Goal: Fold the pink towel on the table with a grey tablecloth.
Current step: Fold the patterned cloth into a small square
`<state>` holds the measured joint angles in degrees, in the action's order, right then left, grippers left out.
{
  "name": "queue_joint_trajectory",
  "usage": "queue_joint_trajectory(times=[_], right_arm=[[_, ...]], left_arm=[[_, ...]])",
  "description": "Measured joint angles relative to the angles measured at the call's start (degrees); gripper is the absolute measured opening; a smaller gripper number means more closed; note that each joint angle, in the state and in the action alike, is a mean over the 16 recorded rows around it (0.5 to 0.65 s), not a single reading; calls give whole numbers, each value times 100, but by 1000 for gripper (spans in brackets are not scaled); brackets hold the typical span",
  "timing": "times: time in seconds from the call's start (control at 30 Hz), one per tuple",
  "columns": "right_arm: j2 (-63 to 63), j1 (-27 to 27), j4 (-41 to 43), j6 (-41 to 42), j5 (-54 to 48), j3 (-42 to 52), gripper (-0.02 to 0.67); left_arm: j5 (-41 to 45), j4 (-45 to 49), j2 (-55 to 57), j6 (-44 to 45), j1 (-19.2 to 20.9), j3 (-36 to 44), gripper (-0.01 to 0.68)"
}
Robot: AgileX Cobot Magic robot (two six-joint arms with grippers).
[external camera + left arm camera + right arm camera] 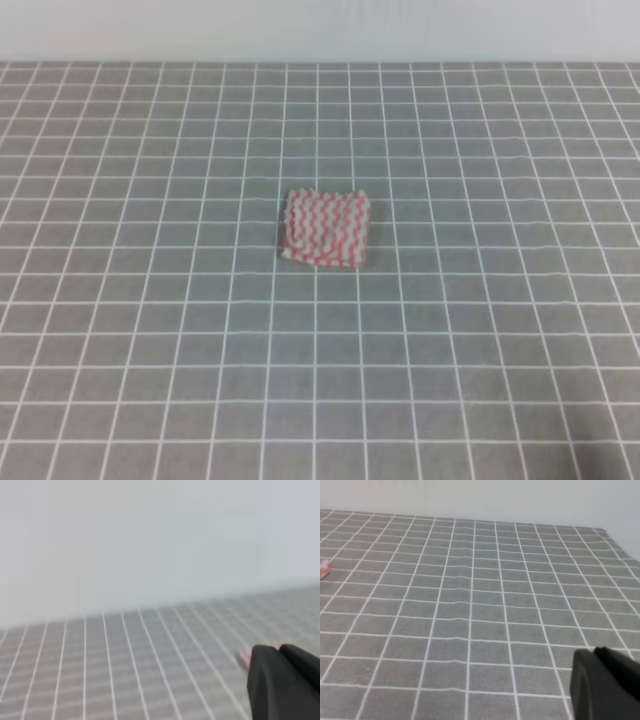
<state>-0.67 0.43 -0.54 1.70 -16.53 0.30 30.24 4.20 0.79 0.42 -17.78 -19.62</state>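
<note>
Centrally, pink towel (327,228) folded small

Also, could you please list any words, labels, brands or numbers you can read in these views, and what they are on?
None: no view shows any writing.
The pink towel bears only wavy stripes.
The grey tablecloth bears only white grid lines.
The dark end effector parts at the wrist views' lower right are unmarked.

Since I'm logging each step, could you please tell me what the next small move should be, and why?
Probably bring one tool in over the pink towel. It lies alone on the grey tablecloth, and no arm shows in the high view; the left tool is away from it, with only a pink sliver beside it in the left wrist view.
</note>
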Motion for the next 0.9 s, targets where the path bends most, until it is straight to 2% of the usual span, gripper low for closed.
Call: queue_joint_trajectory(times=[0.17,0.27,0.47,0.9], right_arm=[[0,0,-39,-3,4,-9,-16],[0,0,-62,-5,7,-9,-17],[0,0,-69,-7,9,-9,-17],[0,0,-70,-7,15,9,-16]], left_arm=[[-1163,-191,-143,-15,474,814,1],[-1562,-348,-166,17,724,1270,1],[-1464,-519,-154,77,974,1805,0],[-1005,-523,-154,112,990,1994,0]])
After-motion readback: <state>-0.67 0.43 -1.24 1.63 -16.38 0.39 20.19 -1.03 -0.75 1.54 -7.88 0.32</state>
